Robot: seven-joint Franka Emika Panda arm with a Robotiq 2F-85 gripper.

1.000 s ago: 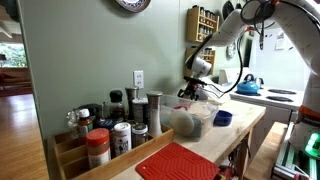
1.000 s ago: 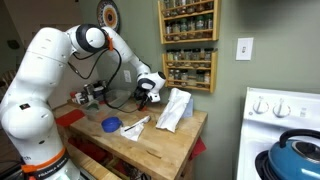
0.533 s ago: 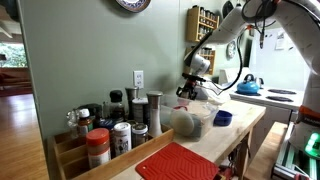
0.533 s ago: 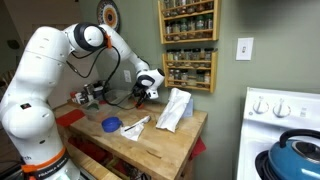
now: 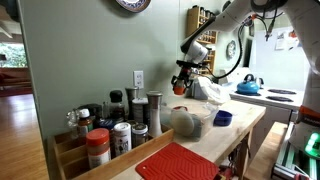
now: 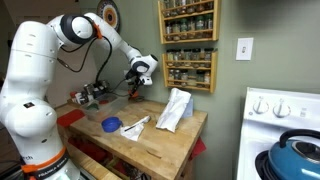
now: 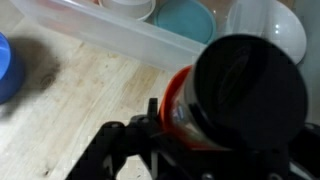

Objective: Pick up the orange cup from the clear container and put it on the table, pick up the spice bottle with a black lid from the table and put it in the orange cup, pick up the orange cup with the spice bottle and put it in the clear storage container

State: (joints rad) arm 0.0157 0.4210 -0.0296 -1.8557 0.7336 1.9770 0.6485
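Observation:
My gripper (image 7: 195, 150) is shut on the orange cup (image 7: 176, 100), which holds the spice bottle with its black lid (image 7: 250, 90) filling the cup's mouth. In both exterior views the gripper (image 5: 181, 84) (image 6: 135, 84) hangs well above the wooden table with the orange cup (image 5: 178, 90) in it. In the wrist view the clear container's rim (image 7: 120, 35) runs across the top, just beyond the cup, with bowls inside it.
A small blue cup (image 5: 223, 118) (image 6: 111, 125) (image 7: 5, 65) and a greyish see-through vessel (image 5: 185, 122) stand on the table. A white cloth (image 6: 175, 108) lies near the wall. Spice jars (image 5: 110, 128) and a red mat (image 5: 180, 163) sit at the near end.
The gripper has risen from table height and shifted along the wall, carrying the orange cup with the bottle up with it.

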